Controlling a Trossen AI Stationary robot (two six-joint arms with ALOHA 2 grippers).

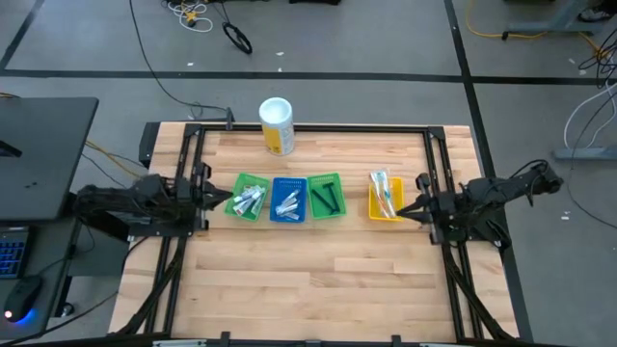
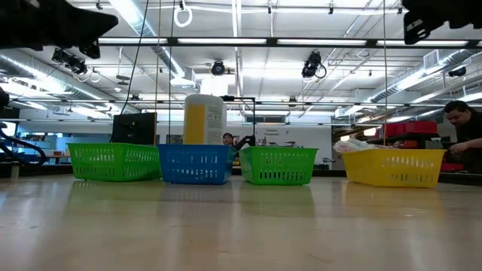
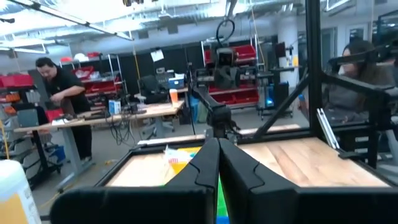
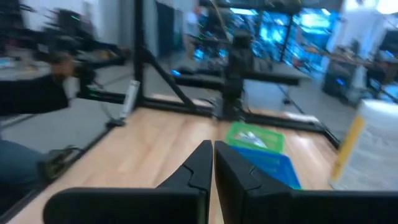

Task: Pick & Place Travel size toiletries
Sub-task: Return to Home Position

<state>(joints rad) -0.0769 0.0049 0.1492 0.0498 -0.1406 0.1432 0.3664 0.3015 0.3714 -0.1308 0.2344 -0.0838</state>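
Four small trays stand in a row across the table's middle. The left green tray [image 1: 248, 197] holds silvery-white tubes, the blue tray [image 1: 288, 200] white-and-blue tubes, the second green tray [image 1: 325, 194] dark razors, and the yellow tray [image 1: 386, 197] pale toothbrushes. My left gripper [image 1: 220, 200] [image 3: 217, 144] is shut and hovers just left of the left green tray. My right gripper [image 1: 403, 209] [image 4: 212, 146] is shut and hovers at the yellow tray's right side. In the low view both arms show only at the top edge, well above the trays.
A tall white-and-yellow canister [image 1: 277, 124] [image 2: 205, 119] stands behind the trays near the far edge. Black frame rails [image 1: 308, 128] run along the table's far, left and right sides. Bare wood [image 1: 308, 280] lies in front of the trays. People are in the room beyond.
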